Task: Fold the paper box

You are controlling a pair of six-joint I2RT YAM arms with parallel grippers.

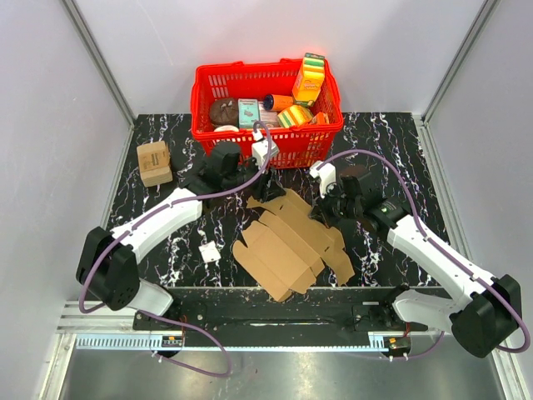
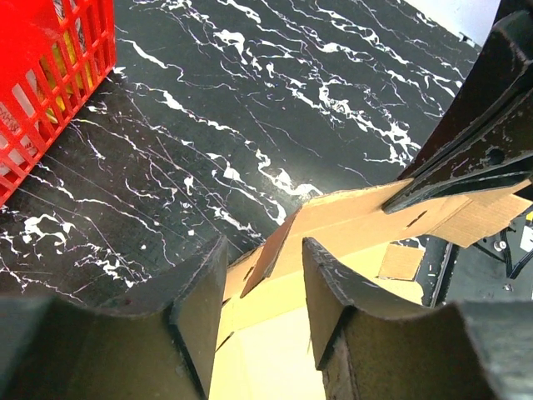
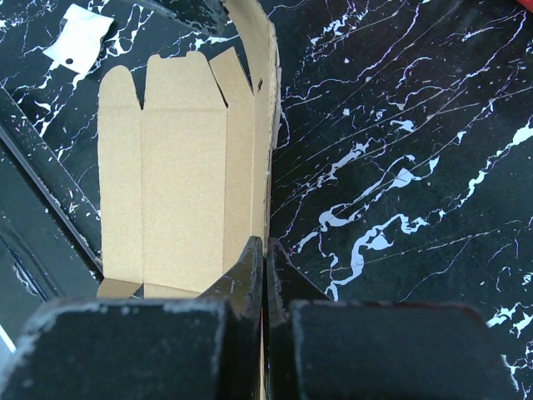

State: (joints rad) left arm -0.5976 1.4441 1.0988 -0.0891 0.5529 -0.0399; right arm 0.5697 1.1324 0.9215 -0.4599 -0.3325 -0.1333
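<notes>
The paper box (image 1: 291,242) lies as a mostly flat brown cardboard sheet with creases and notched flaps in the middle of the table. My right gripper (image 1: 325,212) is shut on its right edge and holds that panel upright, seen edge-on in the right wrist view (image 3: 265,243) next to the flat part of the box (image 3: 179,167). My left gripper (image 1: 268,190) hovers over the sheet's far corner. It is open (image 2: 265,243), with a raised fold of the paper box (image 2: 358,221) standing between its fingers without touching them.
A red basket (image 1: 208,125) full of colourful packages stands at the back, just behind both grippers. A small tan printed box (image 1: 154,162) sits at the far left. A white paper scrap (image 1: 210,252) lies left of the cardboard. The right arm's fingers (image 2: 475,142) cross the left wrist view.
</notes>
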